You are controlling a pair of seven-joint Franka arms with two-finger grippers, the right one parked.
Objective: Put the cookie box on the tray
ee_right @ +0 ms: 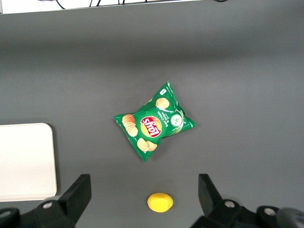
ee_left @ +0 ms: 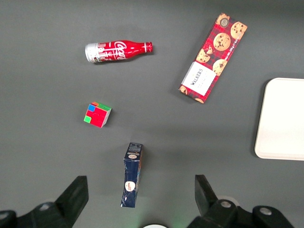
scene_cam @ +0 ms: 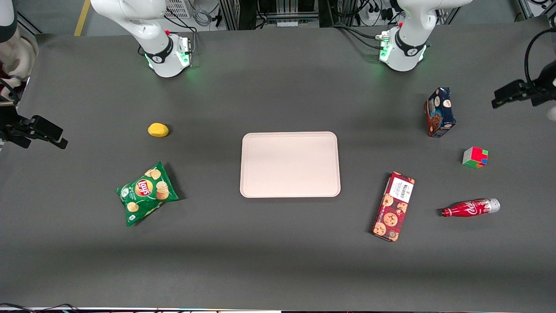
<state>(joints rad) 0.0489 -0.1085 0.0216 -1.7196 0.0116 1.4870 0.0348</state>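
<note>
The cookie box (scene_cam: 439, 112), a small navy carton with a brown cookie picture, stands upright on the table toward the working arm's end. In the left wrist view the cookie box (ee_left: 132, 175) shows between the two wide-apart fingers, well below them. My left gripper (ee_left: 140, 181) is open and holds nothing. From the front, the gripper (scene_cam: 499, 99) hovers high over the table's edge, beside the box and apart from it. The pale pink tray (scene_cam: 290, 164) lies bare in the middle of the table, and one end of the tray (ee_left: 282, 118) shows in the left wrist view.
A long red cookie box (scene_cam: 393, 206) lies flat between the tray and a red cola bottle (scene_cam: 471, 208) on its side. A colour cube (scene_cam: 475, 157) sits near the navy carton. A green chips bag (scene_cam: 147, 192) and a yellow lemon (scene_cam: 158, 130) lie toward the parked arm's end.
</note>
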